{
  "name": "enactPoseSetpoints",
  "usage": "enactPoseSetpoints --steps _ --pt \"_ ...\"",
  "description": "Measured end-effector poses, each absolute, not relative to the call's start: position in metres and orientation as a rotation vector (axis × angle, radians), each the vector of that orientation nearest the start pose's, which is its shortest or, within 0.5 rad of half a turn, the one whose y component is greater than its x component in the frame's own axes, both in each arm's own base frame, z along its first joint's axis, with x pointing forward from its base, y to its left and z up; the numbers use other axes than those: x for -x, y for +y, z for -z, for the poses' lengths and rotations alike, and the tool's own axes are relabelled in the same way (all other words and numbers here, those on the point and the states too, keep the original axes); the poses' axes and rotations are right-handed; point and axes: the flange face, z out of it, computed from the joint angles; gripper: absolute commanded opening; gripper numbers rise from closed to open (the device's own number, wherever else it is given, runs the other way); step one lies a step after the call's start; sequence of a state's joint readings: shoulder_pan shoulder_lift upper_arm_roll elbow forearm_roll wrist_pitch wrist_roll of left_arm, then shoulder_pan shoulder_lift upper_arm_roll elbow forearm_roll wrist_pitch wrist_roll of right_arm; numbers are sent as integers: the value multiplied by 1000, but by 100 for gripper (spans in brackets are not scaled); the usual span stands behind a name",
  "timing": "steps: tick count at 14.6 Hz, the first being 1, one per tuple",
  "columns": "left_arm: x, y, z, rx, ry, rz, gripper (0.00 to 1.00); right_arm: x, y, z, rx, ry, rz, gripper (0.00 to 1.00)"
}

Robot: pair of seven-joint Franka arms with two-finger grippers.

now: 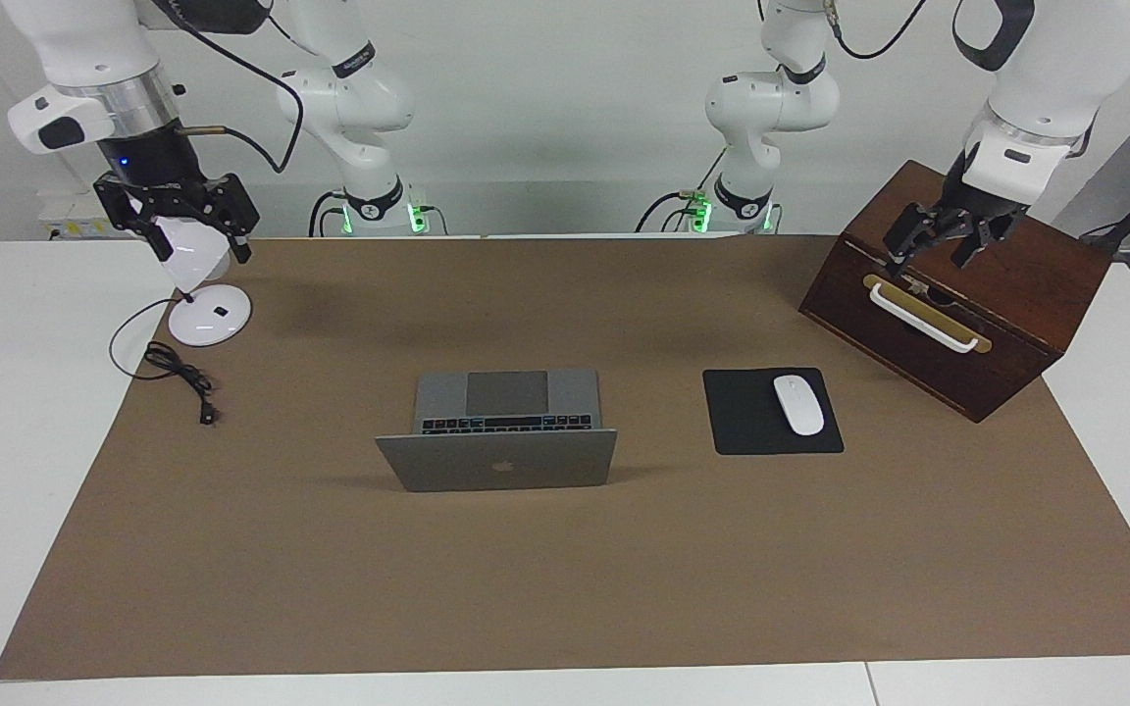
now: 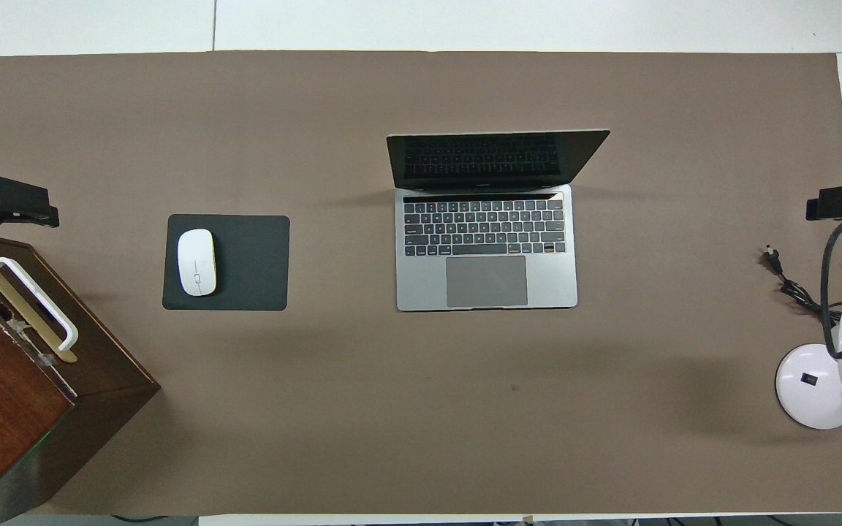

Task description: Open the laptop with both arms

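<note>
Facing view, swept across. Right gripper (image 1: pixel 200 238) raised over the lamp (image 1: pixel 200 294) at the right arm's end; jaws stand apart, empty. Laptop (image 1: pixel 501 431) mid-mat (image 1: pixel 565 588), lid up, keyboard toward the robots: task looks done, hence both arms parked well clear. Mouse (image 1: pixel 798 404) on its pad (image 1: pixel 771 412) beside it. Left gripper (image 1: pixel 938 245) over the mat in front of the wooden box (image 1: pixel 957 294), jaws wide, holding nothing.

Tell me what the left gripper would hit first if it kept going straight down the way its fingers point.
Most likely the mat: the left gripper hangs open, fingers pointing down between the wooden box and the mouse pad. Depth is hard to judge, so it may land on the mouse pad.
</note>
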State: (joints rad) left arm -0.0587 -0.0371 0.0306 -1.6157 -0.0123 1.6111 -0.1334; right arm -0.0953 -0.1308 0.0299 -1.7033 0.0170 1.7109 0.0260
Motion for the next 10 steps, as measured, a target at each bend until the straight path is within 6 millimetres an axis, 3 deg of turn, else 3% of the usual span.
enactPoseSetpoints --steps 6,10 --pt "-547 -17 -627 3153 -166 49 100 -511 -28 -637 3126 137 30 100" --pt "-547 -17 -627 3153 -165 49 100 -506 -28 -639 3126 136 4 100"
